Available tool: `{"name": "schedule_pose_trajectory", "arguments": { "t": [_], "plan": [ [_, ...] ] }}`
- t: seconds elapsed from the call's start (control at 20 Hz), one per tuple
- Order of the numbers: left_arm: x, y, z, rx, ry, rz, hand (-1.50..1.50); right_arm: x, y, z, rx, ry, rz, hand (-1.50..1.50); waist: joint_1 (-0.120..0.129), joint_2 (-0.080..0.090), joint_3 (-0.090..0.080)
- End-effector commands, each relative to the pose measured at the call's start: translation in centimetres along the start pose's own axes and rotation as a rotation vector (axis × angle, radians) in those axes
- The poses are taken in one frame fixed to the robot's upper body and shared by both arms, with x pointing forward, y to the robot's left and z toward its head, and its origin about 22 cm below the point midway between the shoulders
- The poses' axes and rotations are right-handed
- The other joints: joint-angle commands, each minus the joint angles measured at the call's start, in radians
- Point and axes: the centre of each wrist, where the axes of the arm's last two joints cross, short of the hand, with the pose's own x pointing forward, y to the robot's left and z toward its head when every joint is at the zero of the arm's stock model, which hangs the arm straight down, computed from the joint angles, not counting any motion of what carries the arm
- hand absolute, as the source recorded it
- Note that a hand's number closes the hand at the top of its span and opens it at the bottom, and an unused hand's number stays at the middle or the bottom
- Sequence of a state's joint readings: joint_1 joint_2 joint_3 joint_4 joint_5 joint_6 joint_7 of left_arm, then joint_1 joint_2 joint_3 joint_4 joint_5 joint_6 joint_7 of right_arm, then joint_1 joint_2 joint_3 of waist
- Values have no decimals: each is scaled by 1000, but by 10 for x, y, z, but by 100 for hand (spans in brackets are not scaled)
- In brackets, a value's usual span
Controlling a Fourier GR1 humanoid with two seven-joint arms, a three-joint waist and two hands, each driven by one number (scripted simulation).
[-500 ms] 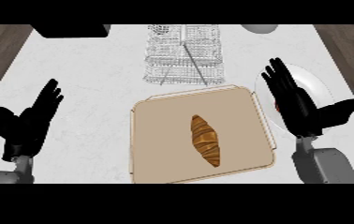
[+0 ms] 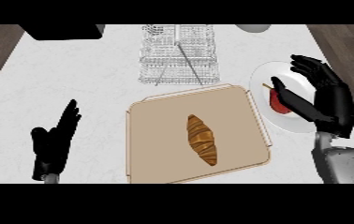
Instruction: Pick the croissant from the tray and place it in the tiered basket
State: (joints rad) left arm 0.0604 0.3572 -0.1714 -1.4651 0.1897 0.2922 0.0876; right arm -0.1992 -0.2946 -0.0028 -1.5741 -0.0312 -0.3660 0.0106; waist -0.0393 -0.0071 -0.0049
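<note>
Behind right hand [image 2: 320, 99], plate [image 2: 266, 75] partly hidden.

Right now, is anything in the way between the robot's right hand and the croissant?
Nothing visible is. The right hand hovers open over the white plate with a red fruit, beside the tray. The croissant lies alone mid-tray, with only bare tray and its low rim between them.

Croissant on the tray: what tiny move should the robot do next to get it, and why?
Probably swing the right hand left and down over the croissant. The croissant lies untouched in the tray, and that hand hangs open over the plate beside it, nearer than the left hand.
</note>
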Motion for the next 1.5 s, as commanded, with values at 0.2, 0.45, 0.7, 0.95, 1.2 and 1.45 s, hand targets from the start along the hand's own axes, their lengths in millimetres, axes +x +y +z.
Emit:
{"name": "schedule_pose_trajectory", "arguments": {
  "t": [0.2, 0.45, 0.7, 0.95, 1.2, 1.45],
  "plan": [
    [-18, -52, 0, -16, -4, 10, 0, 11, 15, 92, -206, -70, -53, -150, 19, 4, 4],
    [-32, -30, 11, -13, 14, 12, 0, 33, 12, 106, 30, 89, 157, -150, 29, 3, 0],
    [-22, -36, 3, -18, 12, -1, 0, 49, 7, 116, 253, 220, 446, -150, 27, 3, -4],
    [-28, -50, 9, -28, 1, 4, 0, 76, 17, 113, 291, 256, 740, -150, 48, 6, -4],
    [-26, -52, 6, -37, -10, 9, 0, 108, 66, 126, 231, 294, 840, -150, 55, 5, 0],
    [-28, -45, 9, -40, -12, -22, 0, 111, 123, 124, 234, 332, 933, -150, 56, 7, 3]
  ]
}}
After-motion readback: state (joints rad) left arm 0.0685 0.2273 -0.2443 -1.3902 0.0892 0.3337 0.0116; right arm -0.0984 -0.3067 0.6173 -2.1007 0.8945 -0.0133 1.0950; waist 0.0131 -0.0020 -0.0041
